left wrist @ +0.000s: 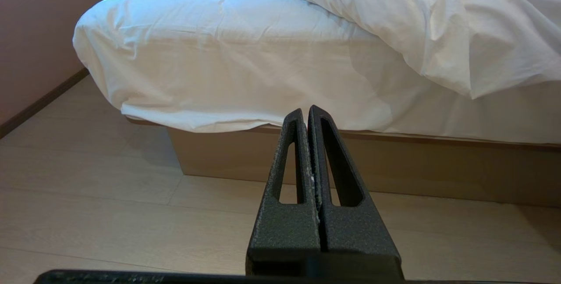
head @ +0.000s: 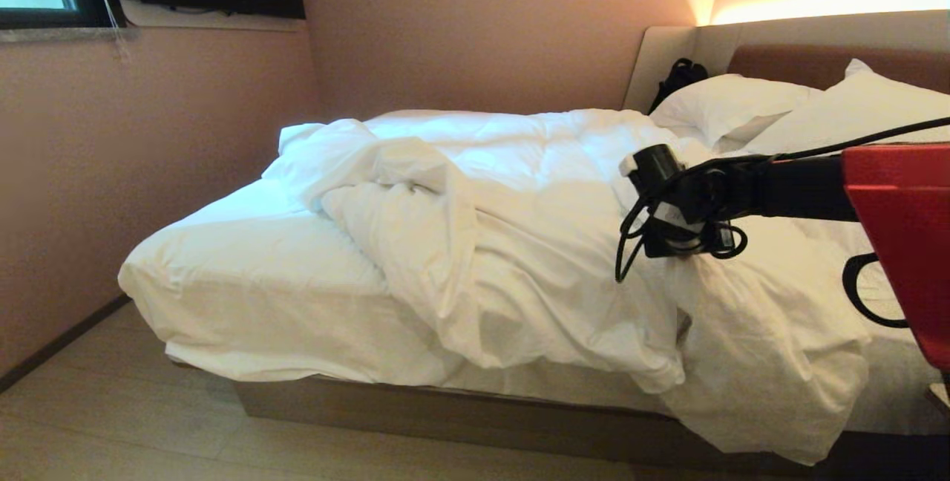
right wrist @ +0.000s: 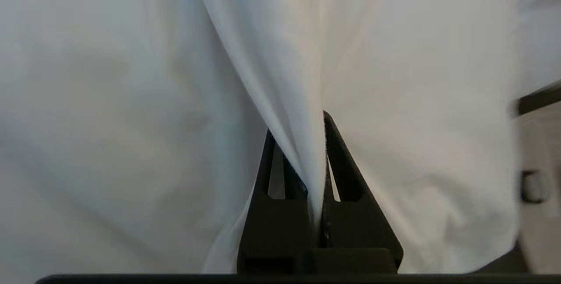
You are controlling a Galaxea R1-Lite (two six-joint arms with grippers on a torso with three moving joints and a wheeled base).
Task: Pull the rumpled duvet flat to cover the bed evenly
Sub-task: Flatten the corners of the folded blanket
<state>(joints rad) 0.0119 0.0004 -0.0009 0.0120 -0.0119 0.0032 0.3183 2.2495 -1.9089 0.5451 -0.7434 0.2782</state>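
Note:
The duvet lies bunched in thick folds across the middle of the bed, and one corner hangs over the near side toward the floor. Bare white sheet shows at the foot end on the left. From the right, my right arm's wrist reaches over the duvet's near edge, where the fabric hides the fingers. In the right wrist view my right gripper is shut on a raised fold of the duvet. My left gripper is shut and empty, well above the floor, facing the bed's side.
Two white pillows lean on the padded headboard at the right, with a black object beside them. A pink wall runs close along the foot end. Wooden floor lies before the brown box base.

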